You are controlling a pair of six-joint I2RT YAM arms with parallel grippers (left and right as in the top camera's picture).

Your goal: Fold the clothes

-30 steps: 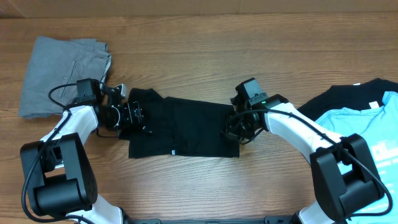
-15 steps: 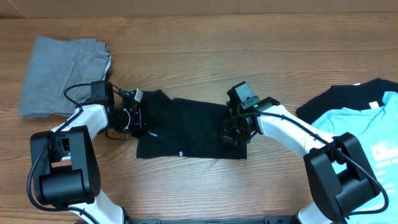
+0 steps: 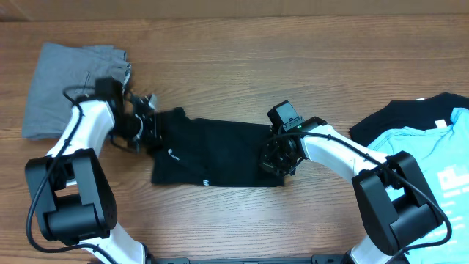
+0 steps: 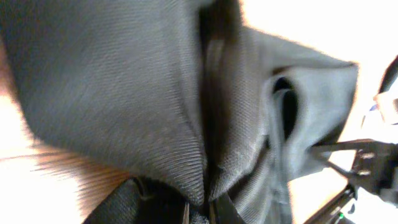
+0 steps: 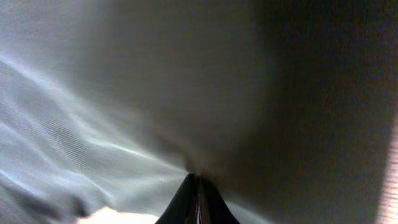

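Overhead: you had the shirt (image 3: 220,150) pinched at both ends.
Your left gripper (image 3: 155,130) held 9 o'clock, right gripper (image 3: 271,161) 3; the left was lifting, the right staying down.

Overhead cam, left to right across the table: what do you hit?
grey garment → left pincer → middle black garment → right pincer → light blue T-shirt

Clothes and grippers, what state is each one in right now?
middle black garment: folded strip, gripped at both ends
grey garment: folded, untouched
black T-shirt: unfolded, partly covered
light blue T-shirt: unfolded, lying on black T-shirt
left gripper: shut on middle black garment
right gripper: shut on middle black garment
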